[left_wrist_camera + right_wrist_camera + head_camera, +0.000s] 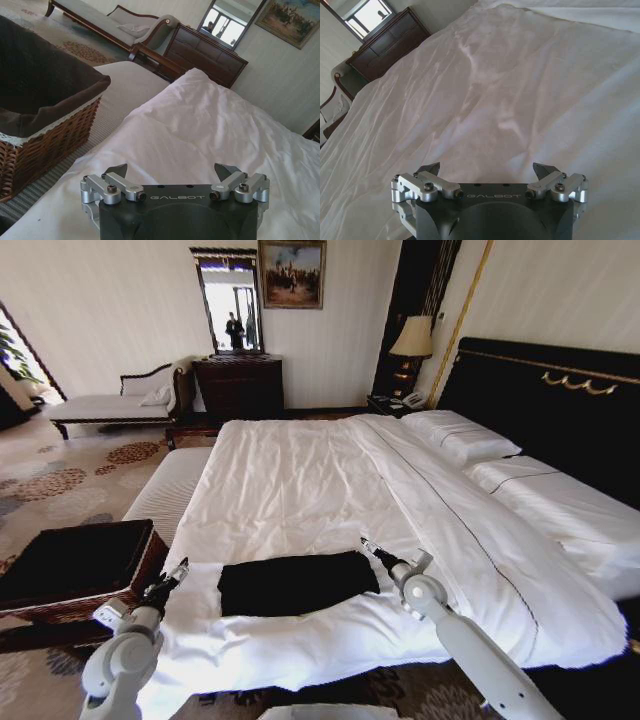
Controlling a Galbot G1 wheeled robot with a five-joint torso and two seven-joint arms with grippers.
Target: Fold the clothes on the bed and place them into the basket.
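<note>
The black shirt (297, 583) lies folded into a flat rectangle on the white bed (300, 480), near its foot edge. My left gripper (177, 571) hovers just off the shirt's left end, open, with nothing between its fingers. My right gripper (367, 545) sits at the shirt's right upper corner, also open and empty. The wicker basket (75, 565) with its black lining stands on the bench to the left of the bed. In the left wrist view the open left gripper (174, 171) faces bare sheet with the basket (45, 120) beside it. The right gripper (486, 168) looks over white sheet.
A narrow white bench (165, 492) runs along the bed's left side, under the basket. Pillows (470, 435) and the black headboard (560, 400) are on the right. A dark dresser (238, 385) with mirror and a chaise (110, 405) stand at the far wall.
</note>
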